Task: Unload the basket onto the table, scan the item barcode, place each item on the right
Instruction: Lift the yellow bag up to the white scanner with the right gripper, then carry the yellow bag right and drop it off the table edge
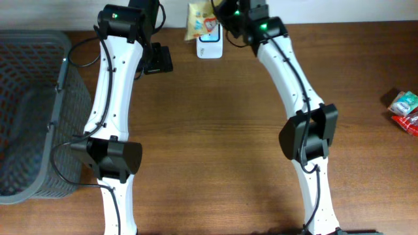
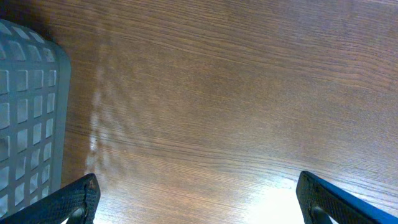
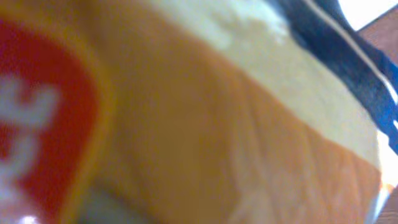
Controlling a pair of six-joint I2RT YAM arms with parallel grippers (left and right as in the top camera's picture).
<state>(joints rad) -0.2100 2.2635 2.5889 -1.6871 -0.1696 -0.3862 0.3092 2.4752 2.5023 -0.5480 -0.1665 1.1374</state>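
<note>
The item is a yellow and orange snack packet (image 1: 199,19) at the table's far edge, held just above a white scanner (image 1: 209,47) with a blue face. My right gripper (image 1: 217,14) is shut on the packet. In the right wrist view the packet (image 3: 186,124) fills the frame as a blur of orange, red and pale yellow, and the fingers are hidden behind it. No barcode can be made out. My left gripper (image 1: 157,59) (image 2: 199,199) is open over bare wood to the left of the scanner, with nothing between its fingertips (image 2: 78,196).
A grey mesh basket (image 1: 26,111) (image 2: 25,124) stands along the table's left side, beside the left arm. Two small packets (image 1: 405,108) lie at the right edge. Both arms reach from the near edge to the back.
</note>
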